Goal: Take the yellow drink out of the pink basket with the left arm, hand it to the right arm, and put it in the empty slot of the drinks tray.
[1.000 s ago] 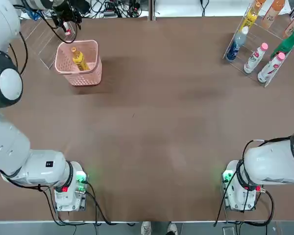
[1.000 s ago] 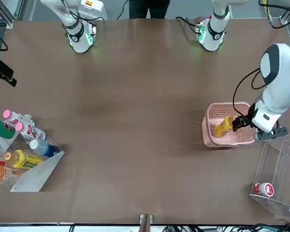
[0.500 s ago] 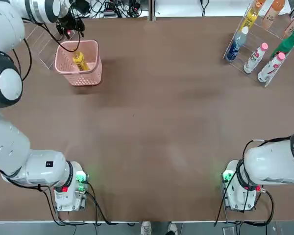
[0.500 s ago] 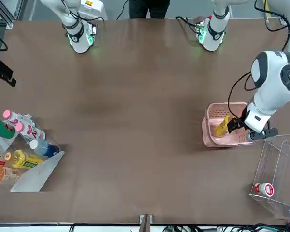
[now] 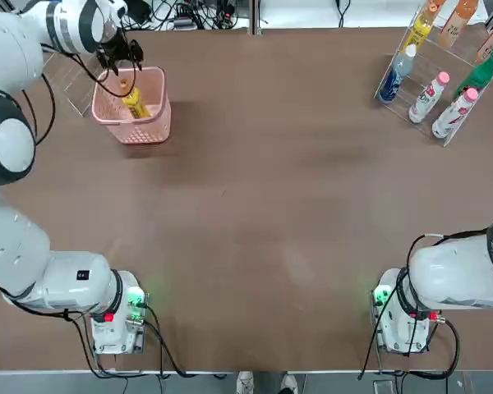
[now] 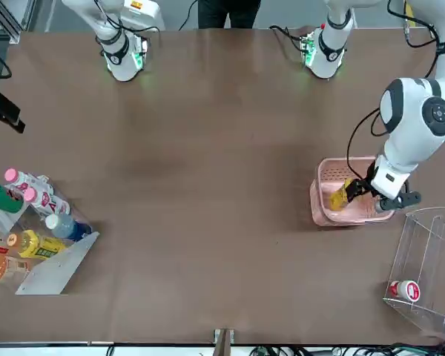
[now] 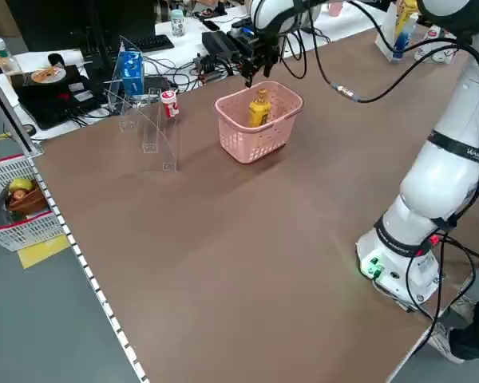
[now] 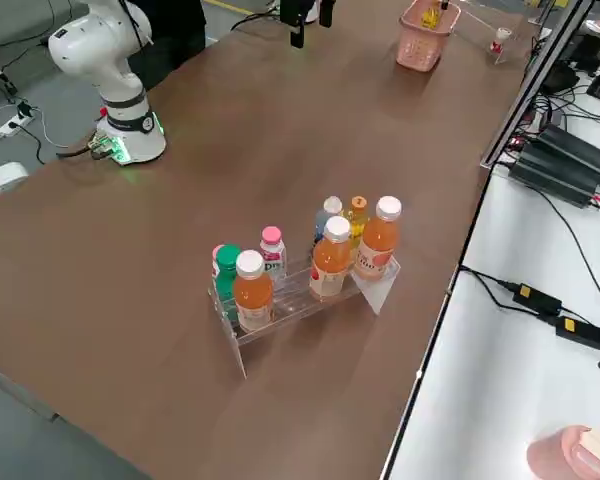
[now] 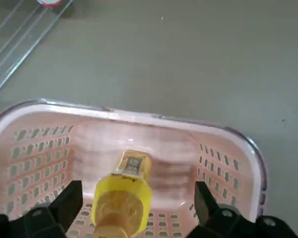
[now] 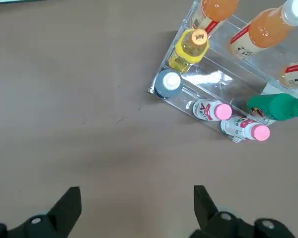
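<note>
yellow drink (image 9: pixel 123 193), cap end cut off

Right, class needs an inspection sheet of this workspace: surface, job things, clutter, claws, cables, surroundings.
Surface: brown table, no spill seen.
Job things: yellow bottle inside the pink basket; drinks tray holds several bottles.
Clutter: second clear rack near the basket, holding a red-and-white item.
Claws: left claw open above the basket, bottle between its fingers but not gripped; right claw open and empty, over the table.
Cables: black cables run along both arms; more tangle beyond the table's far edge.
Surroundings: a person stands behind the robot's side.
</note>
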Tool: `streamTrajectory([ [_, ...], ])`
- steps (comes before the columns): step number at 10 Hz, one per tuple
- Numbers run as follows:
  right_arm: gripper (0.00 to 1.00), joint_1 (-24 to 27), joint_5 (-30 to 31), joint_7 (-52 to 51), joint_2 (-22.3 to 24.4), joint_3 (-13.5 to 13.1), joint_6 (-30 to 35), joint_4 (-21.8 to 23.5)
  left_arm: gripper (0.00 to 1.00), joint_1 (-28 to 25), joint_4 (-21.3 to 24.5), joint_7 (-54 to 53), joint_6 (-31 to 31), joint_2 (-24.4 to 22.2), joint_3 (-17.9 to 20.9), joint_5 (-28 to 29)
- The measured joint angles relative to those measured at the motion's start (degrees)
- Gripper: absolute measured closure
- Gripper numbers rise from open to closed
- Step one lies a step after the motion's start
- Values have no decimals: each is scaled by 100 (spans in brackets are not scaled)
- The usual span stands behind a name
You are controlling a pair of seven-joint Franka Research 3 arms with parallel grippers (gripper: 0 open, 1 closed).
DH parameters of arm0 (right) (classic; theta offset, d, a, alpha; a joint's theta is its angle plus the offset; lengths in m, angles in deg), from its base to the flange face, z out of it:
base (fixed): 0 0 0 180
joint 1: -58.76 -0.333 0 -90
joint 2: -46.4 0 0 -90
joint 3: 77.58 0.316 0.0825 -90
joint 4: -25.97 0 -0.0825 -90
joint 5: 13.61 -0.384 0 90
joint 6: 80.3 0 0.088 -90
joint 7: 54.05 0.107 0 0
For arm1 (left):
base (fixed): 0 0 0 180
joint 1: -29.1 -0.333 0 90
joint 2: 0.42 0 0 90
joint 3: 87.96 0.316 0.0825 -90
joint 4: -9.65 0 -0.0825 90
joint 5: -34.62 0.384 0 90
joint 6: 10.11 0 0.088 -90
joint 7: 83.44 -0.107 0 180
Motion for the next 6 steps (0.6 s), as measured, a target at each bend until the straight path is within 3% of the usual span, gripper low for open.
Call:
streamTrajectory([
  [6, 0, 0, -1, 0, 0, 0, -1, 0, 1, -36, 395, 9, 35, -292, 7, 0],
])
